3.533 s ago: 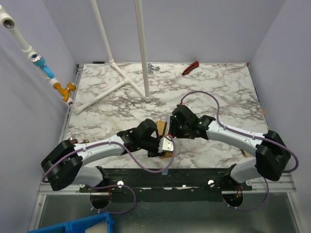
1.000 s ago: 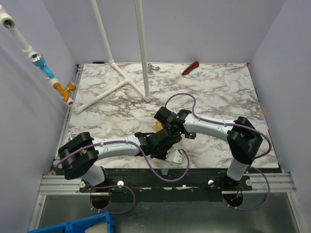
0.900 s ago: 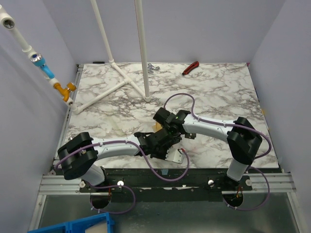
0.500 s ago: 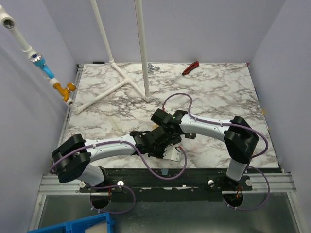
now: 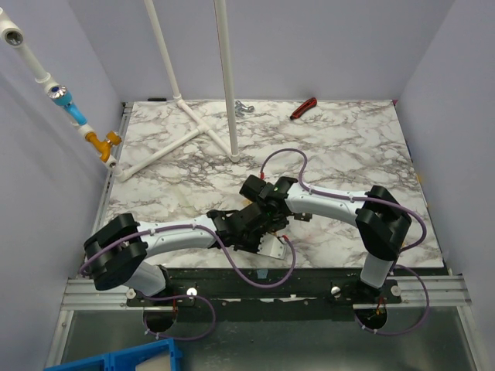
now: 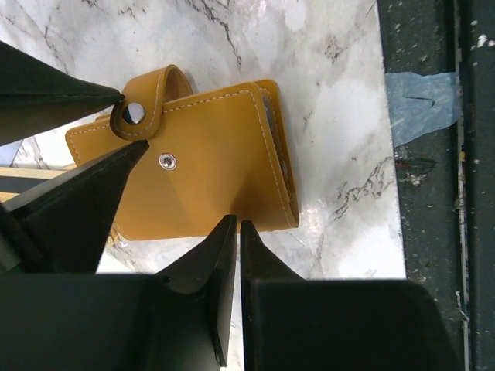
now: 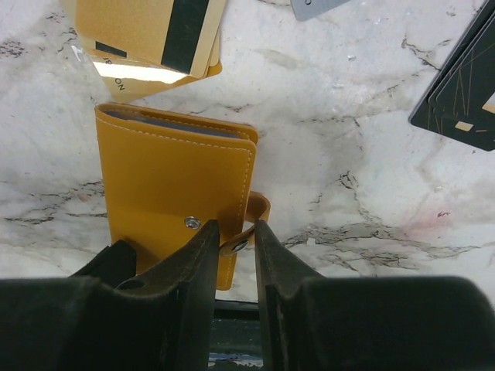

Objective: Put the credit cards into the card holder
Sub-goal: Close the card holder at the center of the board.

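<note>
Since the card holder (image 7: pixel 174 185) lies shut flat on the marble table (image 6: pixel 325 93) near its front edge, treat it as soft, floppy leather: your right fingers (image 7: pixel 203 259) pinch its snap strap (image 7: pixel 251 220), so lift there gently. Left fingers (image 6: pixel 220 251) are nearly closed w/ nothing between them, by the holder's edge. The gold-tan card (image 7: pixel 166 35), stiff, thin and slick, lies just beyond the holder; grab it by an overhanging edge.

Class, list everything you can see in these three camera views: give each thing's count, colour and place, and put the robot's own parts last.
Card holder: one, mustard yellow, shut, strap unsnapped, near table edge.
Gold-tan cards: at least two overlapping, dark stripe on top one, lying just beyond the holder.
Grey card: one corner visible, top edge of right wrist view.
Black cards: two overlapping, right edge of right wrist view.
Red tool: one, far edge of table.
White pipe frame: one, far left.
Marble table: one, white and grey.
Blue tape: one strip, on black rail.
Left gripper: black, over the holder.
Right gripper: black, at the strap.
</note>
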### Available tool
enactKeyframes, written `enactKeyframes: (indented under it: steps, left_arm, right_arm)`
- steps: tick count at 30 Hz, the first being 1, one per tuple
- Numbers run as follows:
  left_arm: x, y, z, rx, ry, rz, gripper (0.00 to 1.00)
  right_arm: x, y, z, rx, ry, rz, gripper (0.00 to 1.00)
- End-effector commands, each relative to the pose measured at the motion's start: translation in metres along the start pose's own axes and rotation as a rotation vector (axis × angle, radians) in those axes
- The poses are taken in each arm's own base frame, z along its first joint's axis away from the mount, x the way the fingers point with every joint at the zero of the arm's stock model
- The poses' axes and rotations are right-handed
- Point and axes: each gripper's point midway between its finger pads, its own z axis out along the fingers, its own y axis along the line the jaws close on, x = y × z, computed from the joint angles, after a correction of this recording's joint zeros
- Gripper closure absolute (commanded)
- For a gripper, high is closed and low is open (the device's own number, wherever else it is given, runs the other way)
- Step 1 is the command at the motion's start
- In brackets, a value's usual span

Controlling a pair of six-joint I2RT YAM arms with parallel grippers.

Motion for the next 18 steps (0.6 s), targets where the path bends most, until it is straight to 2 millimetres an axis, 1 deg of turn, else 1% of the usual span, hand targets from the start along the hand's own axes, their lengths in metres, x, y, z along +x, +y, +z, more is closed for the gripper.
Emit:
enactKeyframes:
  steps: [1, 2, 5, 9, 11, 13, 18]
  left_arm:
    - [0.011, 0.009, 0.010, -0.043, 0.047, 0.054, 0.91]
    - [0.013, 0.010, 0.011, -0.046, 0.058, 0.059, 0.91]
    - [0.016, 0.008, 0.014, -0.039, 0.072, 0.066, 0.90]
    - [0.011, 0.006, 0.016, -0.015, 0.063, 0.066, 0.90]
    - [0.008, 0.005, 0.017, -0.005, 0.065, 0.069, 0.90]
    - [0.008, 0.003, 0.018, 0.008, 0.070, 0.071, 0.90]
    - [0.007, -0.002, 0.019, 0.032, 0.077, 0.067, 0.91]
  right_arm:
    - [0.005, -0.006, 0.005, 0.062, -0.011, -0.008, 0.75]
    - [0.004, -0.008, 0.004, 0.070, -0.014, -0.007, 0.75]
    - [0.003, -0.011, 0.001, 0.078, -0.025, -0.001, 0.83]
    - [0.004, -0.016, -0.002, 0.088, -0.037, 0.010, 0.88]
    - [0.005, -0.019, -0.003, 0.093, -0.044, 0.020, 0.91]
    - [0.005, -0.021, -0.004, 0.096, -0.051, 0.030, 0.99]
    - [0.005, -0.023, -0.010, 0.085, -0.063, 0.060, 0.99]
